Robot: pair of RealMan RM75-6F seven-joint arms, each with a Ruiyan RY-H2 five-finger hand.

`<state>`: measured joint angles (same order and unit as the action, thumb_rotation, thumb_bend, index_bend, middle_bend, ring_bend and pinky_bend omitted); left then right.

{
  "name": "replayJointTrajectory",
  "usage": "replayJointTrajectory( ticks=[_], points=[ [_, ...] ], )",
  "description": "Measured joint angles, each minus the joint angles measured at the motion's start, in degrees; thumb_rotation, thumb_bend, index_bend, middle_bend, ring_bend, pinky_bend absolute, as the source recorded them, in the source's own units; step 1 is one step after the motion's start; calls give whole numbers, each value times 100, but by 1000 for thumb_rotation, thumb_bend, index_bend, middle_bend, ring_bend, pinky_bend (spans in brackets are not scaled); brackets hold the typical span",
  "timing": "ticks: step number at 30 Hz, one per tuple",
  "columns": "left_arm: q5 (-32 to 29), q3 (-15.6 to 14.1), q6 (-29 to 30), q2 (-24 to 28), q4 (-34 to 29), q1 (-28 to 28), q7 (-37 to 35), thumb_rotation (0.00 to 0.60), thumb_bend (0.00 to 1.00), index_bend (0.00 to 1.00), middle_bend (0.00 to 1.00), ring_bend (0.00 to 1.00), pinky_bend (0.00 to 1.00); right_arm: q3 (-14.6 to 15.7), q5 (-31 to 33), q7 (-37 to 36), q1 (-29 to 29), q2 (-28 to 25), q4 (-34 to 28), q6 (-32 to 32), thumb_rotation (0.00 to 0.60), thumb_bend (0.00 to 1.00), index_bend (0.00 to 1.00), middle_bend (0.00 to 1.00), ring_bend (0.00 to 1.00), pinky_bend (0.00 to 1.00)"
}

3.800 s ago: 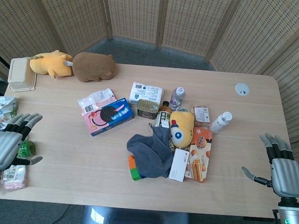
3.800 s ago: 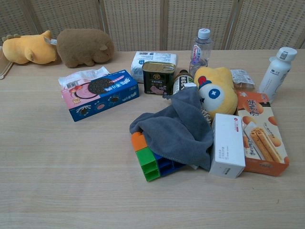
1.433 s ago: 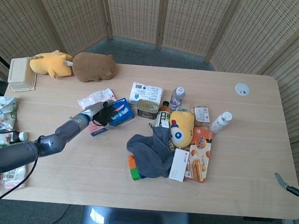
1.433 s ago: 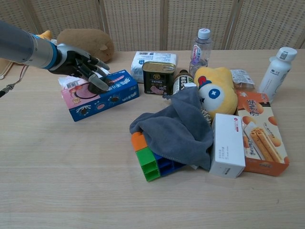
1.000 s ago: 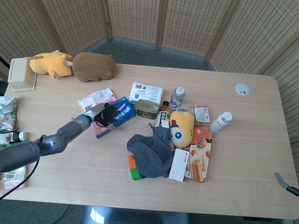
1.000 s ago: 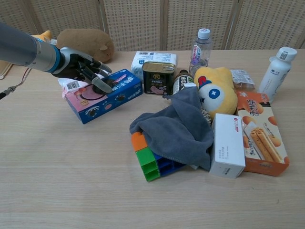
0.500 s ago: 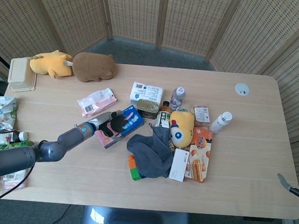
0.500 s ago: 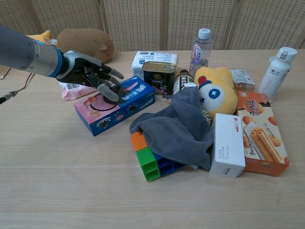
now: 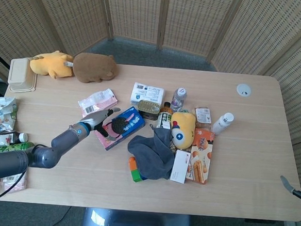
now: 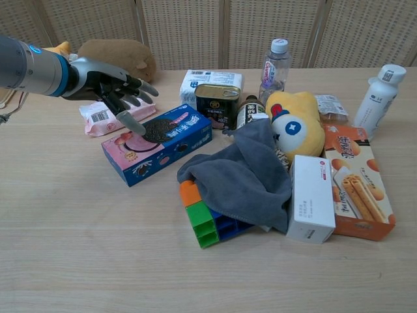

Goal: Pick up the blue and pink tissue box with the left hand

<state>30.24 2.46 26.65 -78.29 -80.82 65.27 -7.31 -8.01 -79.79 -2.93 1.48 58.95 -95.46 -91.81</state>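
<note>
While my left hand (image 10: 109,87) hovers with fingers spread over the tissue box (image 10: 156,144), which lies flat just beside the grey cloth (image 10: 242,175), I may nudge it away again; contact looks absent, though I can't be sure.

It looks like a staged robot test area, probably a lab: a pale wooden table (image 9: 83,186) ringed by woven folding screens (image 9: 137,14), heaped with mismatched plush toys (image 9: 94,67), snack boxes (image 9: 201,155) and bottles (image 9: 222,122).
</note>
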Motion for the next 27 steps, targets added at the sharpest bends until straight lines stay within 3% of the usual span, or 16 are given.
replayJointTrajectory(
  ticks=[8,27],
  points=[
    [-677,-311,490,-266,-57,214,545,600,7,0,0,0,0,-7,15,-84,77,-26,40,-71,348,203,0,0,0,0],
    [-1719,-370,1719,-1050,25,362,1816,600,7,0,0,0,0,-26,68,-323,161,27,229,-76,345,202,0,0,0,0]
  ],
)
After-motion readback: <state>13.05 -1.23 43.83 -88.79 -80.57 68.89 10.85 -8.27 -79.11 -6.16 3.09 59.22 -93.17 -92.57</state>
